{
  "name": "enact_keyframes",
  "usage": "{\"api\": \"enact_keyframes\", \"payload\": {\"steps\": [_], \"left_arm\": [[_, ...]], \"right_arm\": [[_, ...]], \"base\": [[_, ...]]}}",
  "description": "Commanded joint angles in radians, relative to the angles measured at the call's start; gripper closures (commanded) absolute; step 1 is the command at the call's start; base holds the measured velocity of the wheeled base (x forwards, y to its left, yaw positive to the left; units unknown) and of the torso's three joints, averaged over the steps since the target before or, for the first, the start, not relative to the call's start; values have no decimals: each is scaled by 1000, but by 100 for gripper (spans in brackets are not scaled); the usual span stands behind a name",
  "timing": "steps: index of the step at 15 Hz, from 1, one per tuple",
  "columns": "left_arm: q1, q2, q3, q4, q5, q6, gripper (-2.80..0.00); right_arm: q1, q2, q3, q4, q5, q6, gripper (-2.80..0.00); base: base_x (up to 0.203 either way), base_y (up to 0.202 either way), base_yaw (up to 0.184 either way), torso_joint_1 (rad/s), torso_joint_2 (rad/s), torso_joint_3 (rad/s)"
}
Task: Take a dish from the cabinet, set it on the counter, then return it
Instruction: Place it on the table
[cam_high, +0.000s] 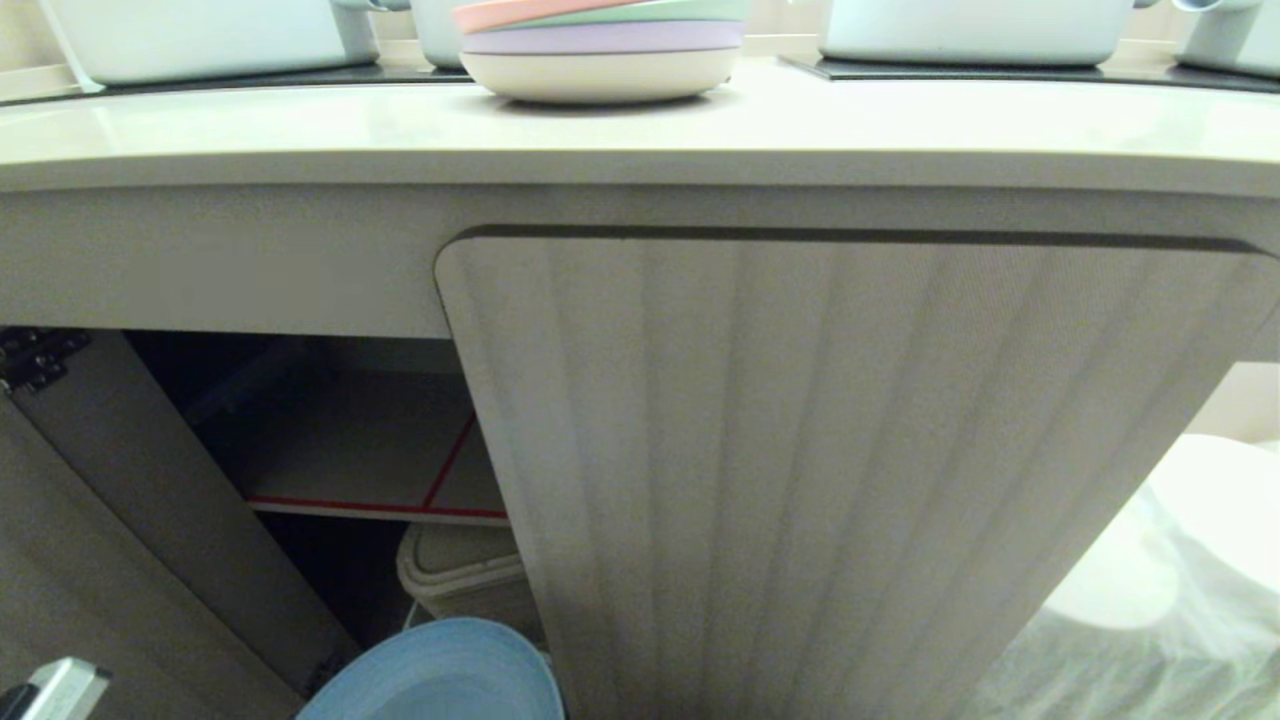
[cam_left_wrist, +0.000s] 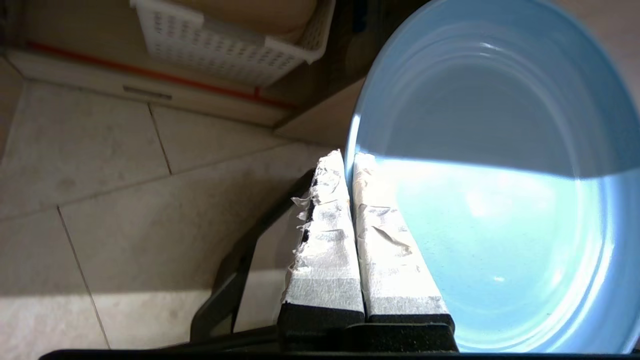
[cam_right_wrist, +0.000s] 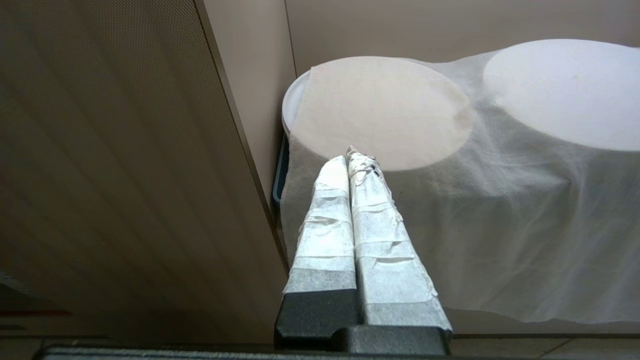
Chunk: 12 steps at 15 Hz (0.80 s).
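Note:
The light-blue dish (cam_high: 440, 675) hangs low in front of the cabinet's open left side, below the red-edged shelf (cam_high: 370, 505). In the left wrist view the dish (cam_left_wrist: 500, 175) fills the right half of the frame, and my left gripper (cam_left_wrist: 350, 159) is shut on its rim, one taped finger on each face. The cabinet's ribbed right door (cam_high: 850, 450) is closed; the left door (cam_high: 130, 520) stands open. The counter (cam_high: 640, 130) runs across above. My right gripper (cam_right_wrist: 350, 157) is shut on nothing, parked beside the closed door.
A pink-topped stack of pastel plates (cam_high: 600, 50) sits on the counter between pots (cam_high: 200, 40) on black cooktop panels. A white perforated basket (cam_left_wrist: 225, 40) stands on the cabinet's lower level. Cloth-draped round things (cam_right_wrist: 450, 150) lie to the right of the cabinet.

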Motion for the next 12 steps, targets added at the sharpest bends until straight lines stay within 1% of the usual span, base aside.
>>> {"api": "enact_keyframes", "payload": {"steps": [1, 12], "left_arm": [[-2, -13, -10, 0, -4, -2, 0], [-3, 9, -15, 8, -4, -1, 0]], "right_arm": [[0, 0, 0, 1, 0, 0, 0], [0, 0, 0, 0, 0, 0, 0]], "base": [[0, 0, 0, 0, 0, 0], [0, 0, 0, 0, 0, 0]]}}
